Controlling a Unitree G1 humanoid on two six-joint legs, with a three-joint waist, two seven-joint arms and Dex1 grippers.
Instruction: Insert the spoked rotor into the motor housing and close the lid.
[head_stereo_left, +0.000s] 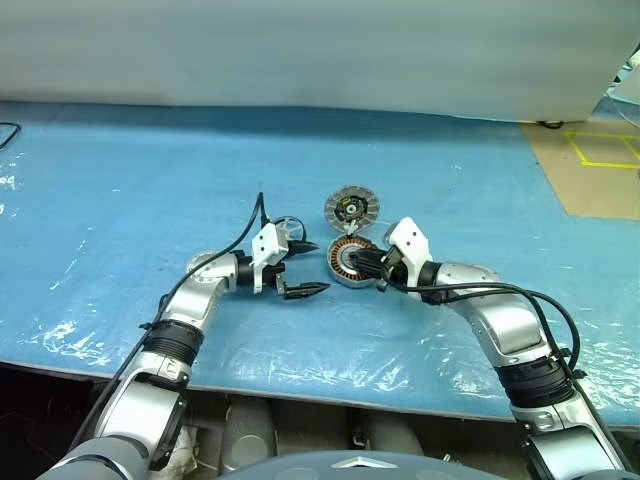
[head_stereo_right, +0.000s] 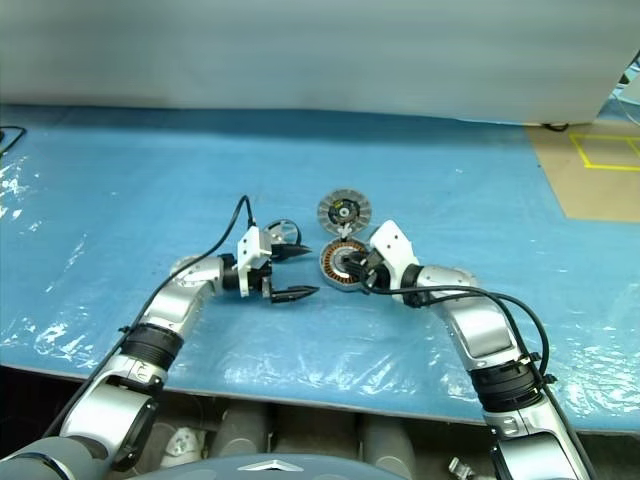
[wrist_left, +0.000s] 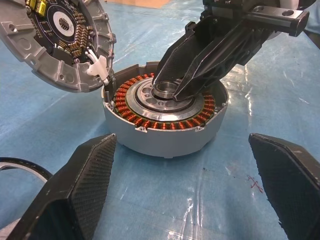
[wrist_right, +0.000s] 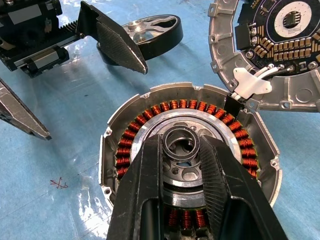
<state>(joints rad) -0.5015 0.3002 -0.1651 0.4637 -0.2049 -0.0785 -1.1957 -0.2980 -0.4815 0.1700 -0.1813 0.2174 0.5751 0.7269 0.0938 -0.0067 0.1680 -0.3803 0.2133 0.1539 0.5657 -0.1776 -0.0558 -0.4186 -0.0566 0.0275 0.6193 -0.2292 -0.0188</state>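
The right gripper (wrist_right: 181, 150) was clamped on the small steel hub ring at the centre of the motor housing (head_stereo_left: 348, 262), a round silver puck ringed with copper-orange coil windings, on the blue plastic-covered table (head_stereo_left: 120, 180). The hold looked meant to steady the puck so it would not slide while a part went in.

The lid (head_stereo_left: 352, 208), a flat silver disc with a ribbed rim and a dark circuit face, sat at the housing's twelve o'clock in the head views, tethered to it by a small white connector and folded back off the opening, apparently to keep the cavity clear.

The left gripper (head_stereo_left: 303, 267) hovered at the housing's nine o'clock, its black fingers spread wide and holding nothing, aimed at the puck. The spoked rotor (wrist_right: 152, 32), a thin dark ring with slim silvery spokes, lay on the table just behind that gripper's far finger, not yet picked up; insertion and closing both appeared still to come.
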